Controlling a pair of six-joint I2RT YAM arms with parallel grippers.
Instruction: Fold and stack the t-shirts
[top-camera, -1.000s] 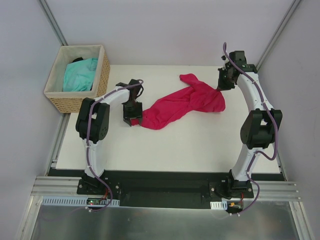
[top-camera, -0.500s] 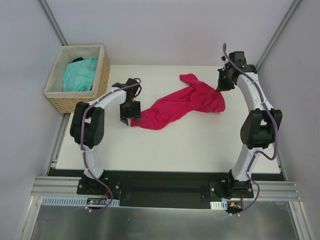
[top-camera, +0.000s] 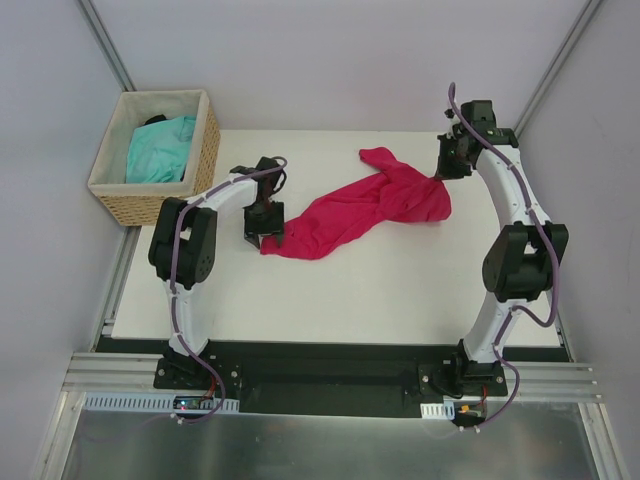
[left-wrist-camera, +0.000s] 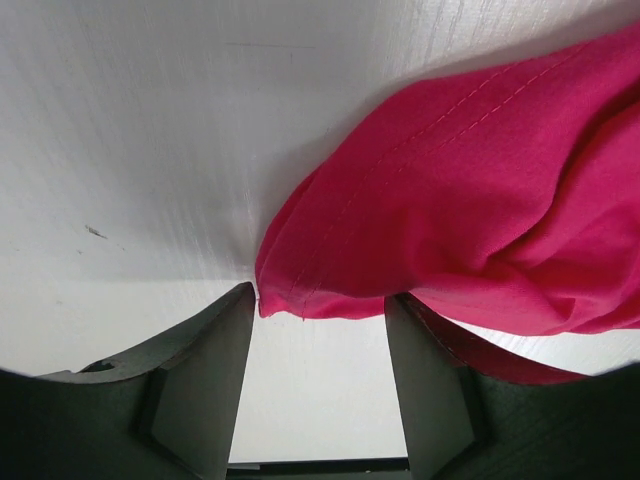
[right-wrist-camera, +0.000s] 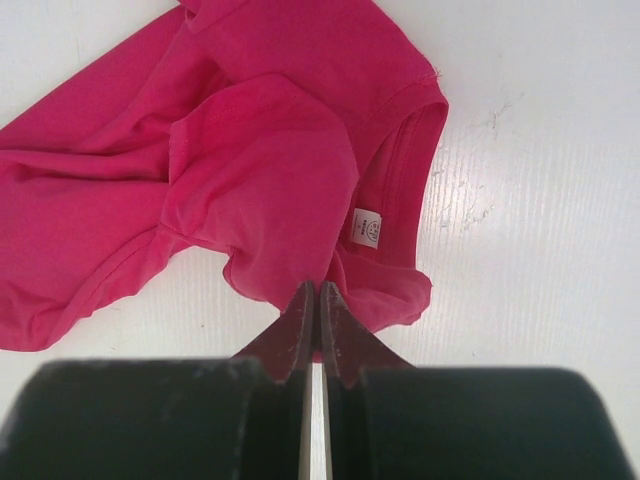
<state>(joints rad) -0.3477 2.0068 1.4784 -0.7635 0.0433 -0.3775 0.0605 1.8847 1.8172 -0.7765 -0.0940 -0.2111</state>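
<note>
Left end effector (left-wrist-camera: 320, 300): jaws stood apart, straddling the hem corner of the crimson-pink t-shirt (top-camera: 350, 212), not clamped.
Right end effector (right-wrist-camera: 318, 290): closed, pinching a fold beside the collar and neck label (right-wrist-camera: 367, 227).
Location: shirt lay crumpled mid-counter (top-camera: 350, 300).
Progress: judged early; nothing was folded or stacked.
Remaining: turquoise t-shirt (top-camera: 160, 148) lay bunched in the basket (top-camera: 150, 205), far left.
Long axis: ran near left to far right; collar pointed right, hem left.
</note>
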